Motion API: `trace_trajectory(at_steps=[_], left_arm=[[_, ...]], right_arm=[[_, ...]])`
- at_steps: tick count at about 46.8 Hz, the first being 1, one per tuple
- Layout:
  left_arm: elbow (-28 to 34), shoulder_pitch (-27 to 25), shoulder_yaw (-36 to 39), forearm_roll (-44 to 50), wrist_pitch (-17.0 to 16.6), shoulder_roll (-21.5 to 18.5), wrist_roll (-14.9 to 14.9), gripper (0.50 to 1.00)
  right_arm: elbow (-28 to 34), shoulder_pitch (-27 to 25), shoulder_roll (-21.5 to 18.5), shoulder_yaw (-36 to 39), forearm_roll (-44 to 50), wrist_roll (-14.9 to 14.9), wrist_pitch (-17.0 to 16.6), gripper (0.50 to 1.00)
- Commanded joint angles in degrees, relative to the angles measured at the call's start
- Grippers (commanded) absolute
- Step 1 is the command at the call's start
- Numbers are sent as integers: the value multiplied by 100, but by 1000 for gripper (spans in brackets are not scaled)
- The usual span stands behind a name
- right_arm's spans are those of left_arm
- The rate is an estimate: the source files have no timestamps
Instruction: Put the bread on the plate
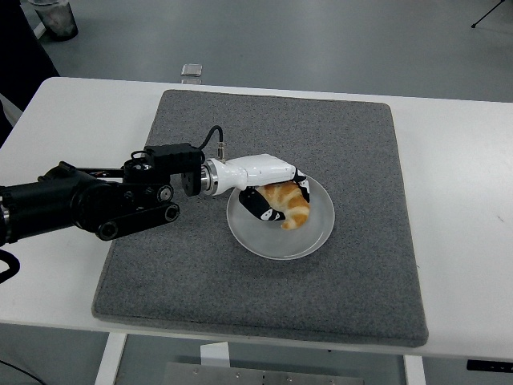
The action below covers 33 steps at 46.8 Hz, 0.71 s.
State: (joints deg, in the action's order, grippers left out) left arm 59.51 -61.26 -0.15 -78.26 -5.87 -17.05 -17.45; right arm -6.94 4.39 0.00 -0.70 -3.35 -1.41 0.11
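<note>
A golden croissant (289, 203) is in my left hand (276, 198), whose fingers are curled around it. The hand holds it low over the white plate (317, 237), and the croissant's lower end appears to touch the plate's surface. The plate sits in the middle of a grey mat (192, 265). The left arm reaches in from the left edge. My right arm is out of view.
The grey mat lies on a white table (457, 200). A small clear object (191, 70) lies at the table's far edge. A dark bin (53, 18) stands on the floor at top left.
</note>
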Motion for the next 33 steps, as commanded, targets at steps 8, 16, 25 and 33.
trace_trajectory(at_steps=[8,16,25,33], left_arm=[[-1,9,33,-14,-72,8,-13,500],[26,71,33,-5,-160,8,-31,754],[34,71,33,21,-160,8,-40,904],[122,44,33,83,-90,-44,-48,999]], right_arm=[[0,0,0,0,1,0,-2,952],[0,0,0,0,1,0,-2,952],[0,0,0,0,1,0,-2,952],[-9,0,0,0,1,0,-2,952]])
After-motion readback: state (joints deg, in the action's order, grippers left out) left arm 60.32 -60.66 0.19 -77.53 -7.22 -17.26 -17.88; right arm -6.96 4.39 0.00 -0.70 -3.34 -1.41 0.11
